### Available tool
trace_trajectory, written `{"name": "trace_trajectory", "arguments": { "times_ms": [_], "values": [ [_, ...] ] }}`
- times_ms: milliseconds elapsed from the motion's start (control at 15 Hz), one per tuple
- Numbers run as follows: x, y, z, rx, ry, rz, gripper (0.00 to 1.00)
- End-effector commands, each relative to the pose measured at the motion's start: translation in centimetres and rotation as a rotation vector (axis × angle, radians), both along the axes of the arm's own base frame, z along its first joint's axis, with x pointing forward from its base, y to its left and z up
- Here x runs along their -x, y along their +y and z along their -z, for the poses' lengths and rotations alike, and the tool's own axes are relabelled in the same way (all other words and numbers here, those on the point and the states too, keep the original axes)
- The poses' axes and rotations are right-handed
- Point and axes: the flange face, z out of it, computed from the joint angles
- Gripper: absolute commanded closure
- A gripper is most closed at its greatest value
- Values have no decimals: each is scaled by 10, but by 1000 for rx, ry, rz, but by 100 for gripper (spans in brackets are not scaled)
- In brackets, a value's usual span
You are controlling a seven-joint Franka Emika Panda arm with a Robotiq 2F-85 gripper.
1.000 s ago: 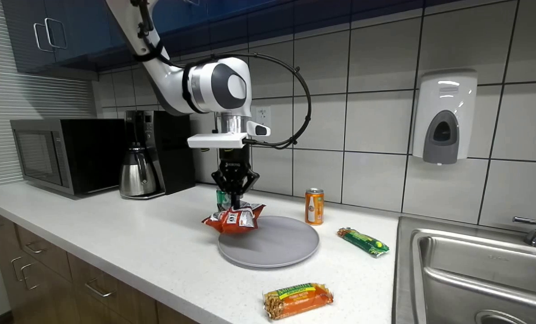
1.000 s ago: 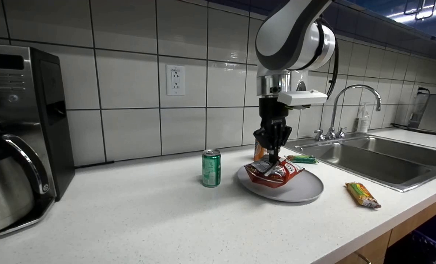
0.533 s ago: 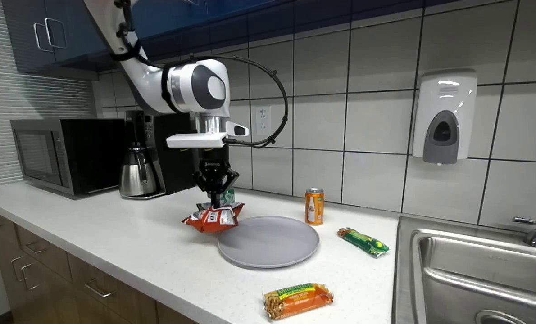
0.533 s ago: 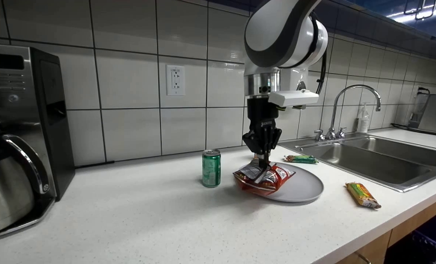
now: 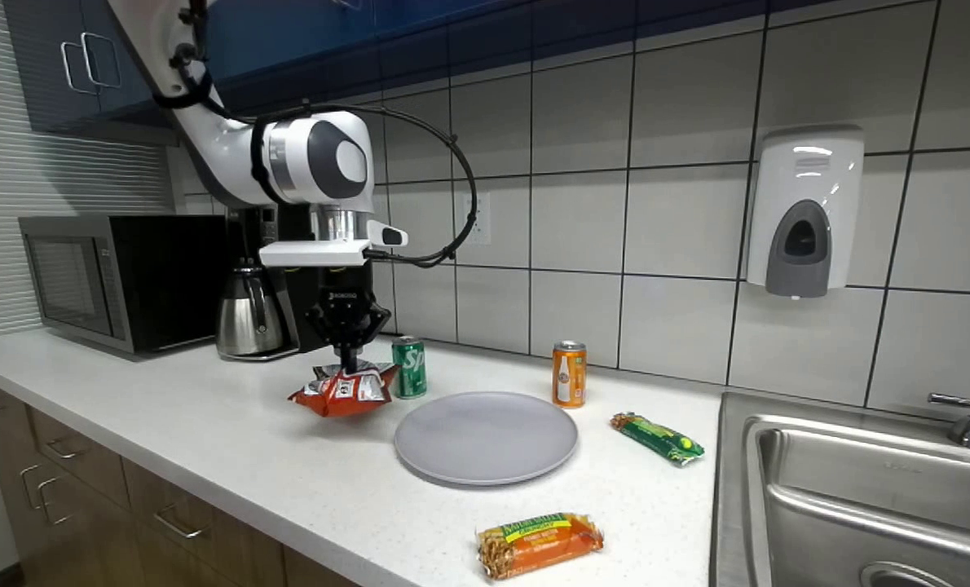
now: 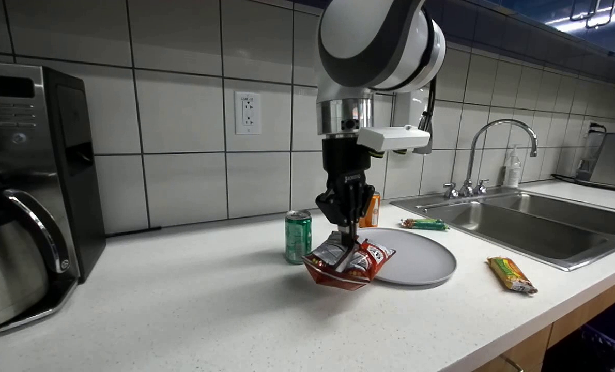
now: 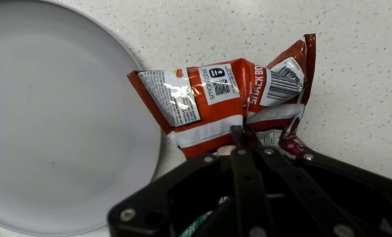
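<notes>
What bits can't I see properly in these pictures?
Red snack bag: in the wrist view, its fine print is too small and shiny to read.
Green Sprite can: in the wrist view, mostly hidden behind the gripper.
Gray plate: in the wrist view, cut off by the left edge.
Orange soda can: in an exterior view, partly hidden behind the gripper.

Pale tiled wall (image 5: 689, 228) beneath blue cabinets (image 5: 297, 49), behind a speckled white counter (image 6: 209, 305) with wood-toned drawers (image 5: 159, 493)

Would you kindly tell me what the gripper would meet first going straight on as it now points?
Pointing down with the red snack bag clamped, the gripper would probably meet the white countertop first; a bag corner might catch the gray plate, depth being unclear.
</notes>
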Motion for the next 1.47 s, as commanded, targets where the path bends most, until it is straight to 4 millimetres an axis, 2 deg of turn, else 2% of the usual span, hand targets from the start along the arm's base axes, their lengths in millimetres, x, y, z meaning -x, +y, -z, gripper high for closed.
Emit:
{"name": "trace_trajectory", "arguments": {
  "times_ms": [0, 400, 1000, 1067, 1133, 1400],
  "values": [
    [12, 19, -7, 17, 3, -49, 100],
    [15, 39, 1, 8, 17, -96, 100],
    [10, 41, 21, 11, 54, -117, 100],
    [9, 41, 21, 12, 54, -118, 74],
    [8, 40, 21, 12, 54, -118, 73],
    [6, 38, 19, 14, 45, -114, 45]
  ]
}}
